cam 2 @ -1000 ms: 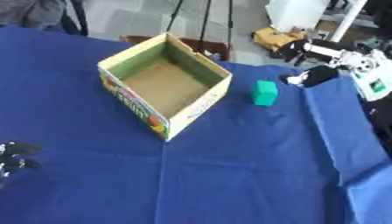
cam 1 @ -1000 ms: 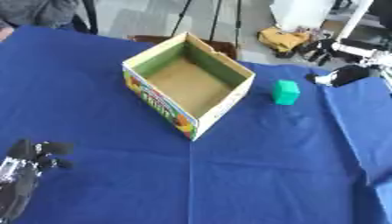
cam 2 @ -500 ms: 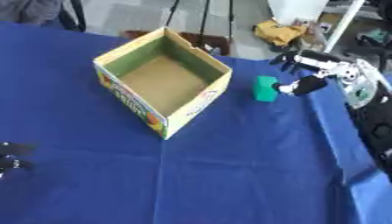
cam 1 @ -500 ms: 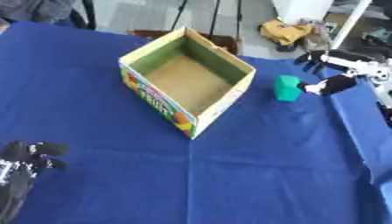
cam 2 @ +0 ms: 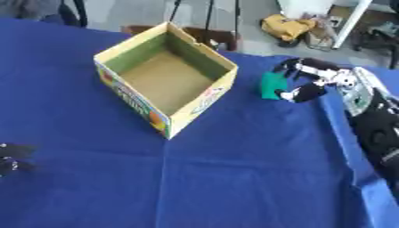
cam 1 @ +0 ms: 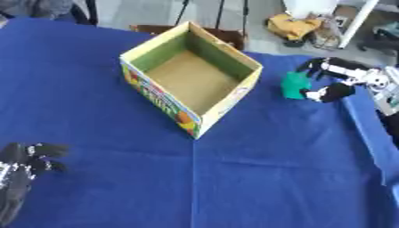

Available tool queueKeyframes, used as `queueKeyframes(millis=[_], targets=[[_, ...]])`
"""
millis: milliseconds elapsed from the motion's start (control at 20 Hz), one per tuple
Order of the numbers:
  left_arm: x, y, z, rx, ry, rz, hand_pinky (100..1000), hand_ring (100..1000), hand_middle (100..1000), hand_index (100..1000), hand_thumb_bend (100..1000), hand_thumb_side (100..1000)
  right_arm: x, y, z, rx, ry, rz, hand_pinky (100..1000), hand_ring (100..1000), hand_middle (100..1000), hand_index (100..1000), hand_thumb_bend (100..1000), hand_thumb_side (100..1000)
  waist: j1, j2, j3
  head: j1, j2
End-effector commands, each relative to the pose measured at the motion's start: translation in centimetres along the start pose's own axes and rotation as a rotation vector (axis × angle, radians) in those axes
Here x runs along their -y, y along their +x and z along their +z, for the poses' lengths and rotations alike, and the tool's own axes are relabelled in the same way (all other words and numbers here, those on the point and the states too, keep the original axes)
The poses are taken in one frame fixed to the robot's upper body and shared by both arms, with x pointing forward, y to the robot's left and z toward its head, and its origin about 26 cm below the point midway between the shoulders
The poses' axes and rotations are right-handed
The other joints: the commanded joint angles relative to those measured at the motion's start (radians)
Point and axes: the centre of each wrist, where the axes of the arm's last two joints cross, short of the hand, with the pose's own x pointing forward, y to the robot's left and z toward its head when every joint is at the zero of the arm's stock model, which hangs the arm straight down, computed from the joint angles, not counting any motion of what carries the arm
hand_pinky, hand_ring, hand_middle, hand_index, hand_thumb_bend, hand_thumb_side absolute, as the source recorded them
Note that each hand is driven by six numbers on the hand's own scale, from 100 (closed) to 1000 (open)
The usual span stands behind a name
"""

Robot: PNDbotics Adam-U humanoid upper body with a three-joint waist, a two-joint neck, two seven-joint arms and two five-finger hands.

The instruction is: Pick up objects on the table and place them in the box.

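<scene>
An open cardboard box (cam 1: 160, 99) with a colourful printed side stands on the blue cloth, left of centre, and holds nothing. A small green block (cam 1: 294, 84) stands upright to its right, apart from the box. My right hand (cam 1: 344, 73) reaches in from the right, open. Its fingers arch over the block's top and its thumb (cam 1: 321, 94) lies low beside the block's right face, so the block sits at the mouth of the hand. My left hand (cam 1: 22, 162) rests near the lower left corner, fingers relaxed, holding nothing.
The blue tablecloth (cam 1: 257, 178) covers the table, with a crease running down from the box's near corner. The table's right edge (cam 1: 372, 142) falls away close behind my right arm. Tripod legs (cam 1: 222, 15) and a yellow object (cam 1: 292, 24) stand on the floor beyond the far edge.
My right hand has come in leftward from the table's right edge and spread around the green block. The left hand stays put. The whole view has shifted slightly.
</scene>
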Motion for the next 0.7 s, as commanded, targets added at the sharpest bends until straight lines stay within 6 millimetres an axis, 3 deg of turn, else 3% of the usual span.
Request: queueKeyframes(millis=[50,700], targets=[[-0.18,0.81,-0.42,0.029,-0.008,-0.019,615,808,579,619,407,1000,1.64,-0.39,0.81,-0.021,-0.031,0.030,750,832,918,923,209,416,0.008,-0.015,0.001,0.002,-0.011],[-0.20,0.81,-0.41,0.030,-0.004,-0.020,616,808,579,618,409,1000,1.63,-0.48,0.89,-0.032,-0.044,0.044,747,836,924,929,204,407,0.007,-0.010,0.004,0.006,-0.012]])
